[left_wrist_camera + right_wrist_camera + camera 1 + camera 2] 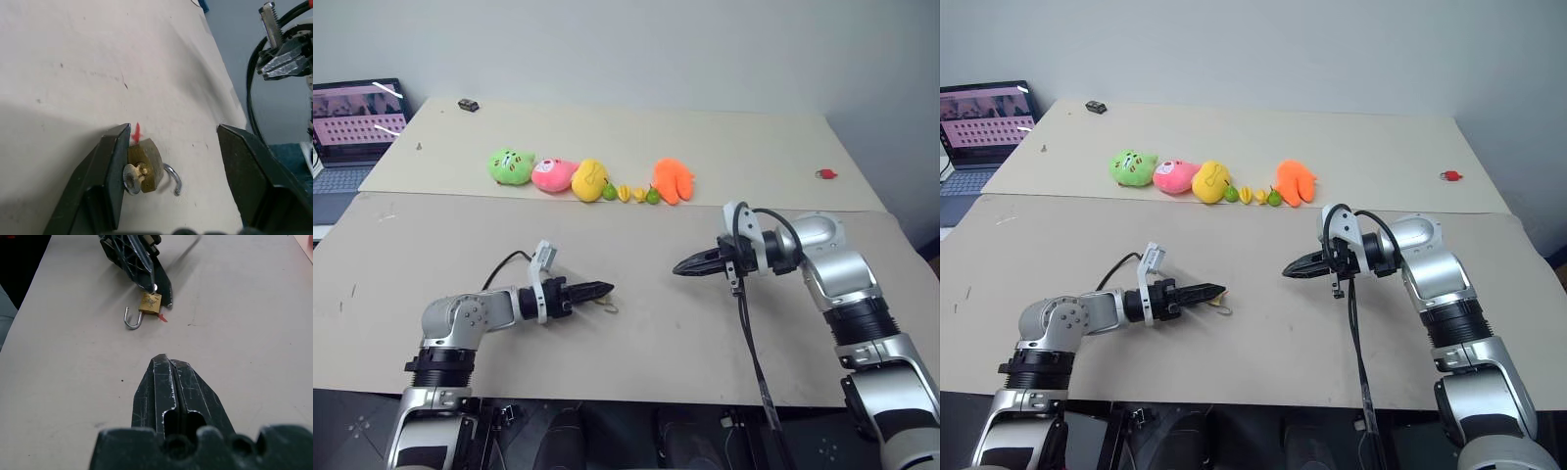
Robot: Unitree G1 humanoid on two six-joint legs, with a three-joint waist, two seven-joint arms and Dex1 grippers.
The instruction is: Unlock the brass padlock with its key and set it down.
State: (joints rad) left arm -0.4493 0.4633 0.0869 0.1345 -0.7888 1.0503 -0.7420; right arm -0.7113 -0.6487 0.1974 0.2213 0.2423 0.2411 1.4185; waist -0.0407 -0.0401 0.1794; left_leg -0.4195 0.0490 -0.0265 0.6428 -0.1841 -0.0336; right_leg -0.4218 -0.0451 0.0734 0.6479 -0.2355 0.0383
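Left gripper (171, 161) fingers spread apart, right gripper (168, 364) fingers pressed together

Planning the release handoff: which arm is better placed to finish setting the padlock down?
Left. Its end effector is open around the brass padlock, which lies on the table with shackle swung open. The right end effector is shut and well apart from it.

No legible text, label, brand, number or sign can be read in any view. The laptop (352, 127) screen shows rows of small marks on a pink ground, too small to read. The brass padlock (149, 303) carries a faint stamped mark on its face, not decipherable.
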